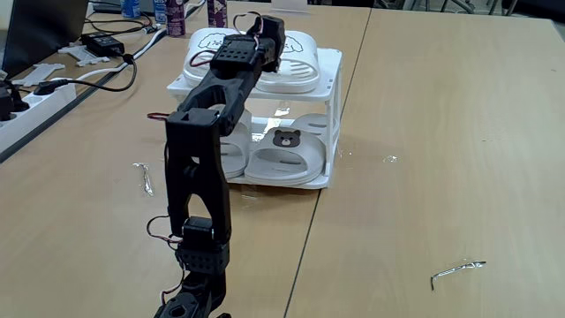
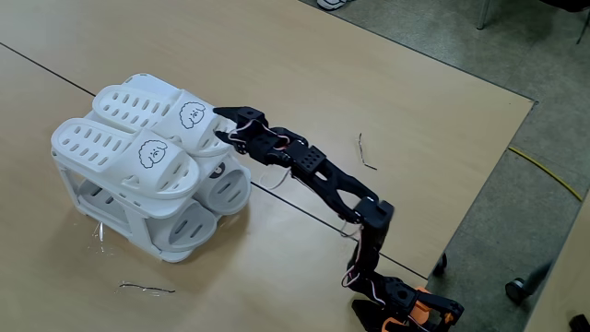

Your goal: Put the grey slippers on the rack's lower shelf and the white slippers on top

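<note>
White slippers (image 2: 138,152) upper left atop rack (image 2: 111,217): light, stiff rubber, grab toe rim; end effector (image 2: 224,124) touching, opening unclear.

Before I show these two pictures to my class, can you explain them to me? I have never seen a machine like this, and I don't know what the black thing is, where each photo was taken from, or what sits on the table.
The black thing is a small robot arm bolted at the table's edge, ending in a two-finger gripper. One fixed view looks along the table from behind the arm; the other looks down from high up on one side.

On the table stands a little white two-level rack. Two white slippers with puppy faces lie side by side on its top board. Two grey slippers with bear faces sit on the lower shelf.

The gripper reaches over to the nearer white slipper's strap. Whether its fingers are pinching that slipper or just beside it, I cannot tell. A few thin bits of wire also lie on the table, along with cables at the far left.
</note>
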Available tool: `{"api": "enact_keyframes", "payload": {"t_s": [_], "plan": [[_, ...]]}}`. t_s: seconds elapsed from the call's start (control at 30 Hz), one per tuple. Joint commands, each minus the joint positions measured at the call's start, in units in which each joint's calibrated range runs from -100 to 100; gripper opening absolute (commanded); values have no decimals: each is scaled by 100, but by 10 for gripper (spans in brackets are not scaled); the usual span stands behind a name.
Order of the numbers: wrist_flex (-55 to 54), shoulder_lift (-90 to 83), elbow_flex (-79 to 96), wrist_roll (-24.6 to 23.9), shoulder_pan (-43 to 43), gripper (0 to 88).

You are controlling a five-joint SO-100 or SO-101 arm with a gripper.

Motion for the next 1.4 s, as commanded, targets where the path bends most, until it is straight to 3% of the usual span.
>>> {"api": "enact_keyframes", "payload": {"t_s": [0.0, 0.13, 0.27, 0.4, 0.57, 0.63, 0.87, 1.37], "plan": [[-92, -1443, 464, 42, 24, 202], [-1576, -2318, 1158, 42, 123, 1], [-4182, -3387, 2764, 42, 131, 7], [-8090, -3631, 4947, 42, 148, 7], [-11007, -3648, 6670, 42, 148, 7], [-11706, -3648, 7554, 42, 156, 7], [-12163, -5322, 10062, 42, 90, 7], [-12163, -9596, 10189, 42, -165, 7]]}}
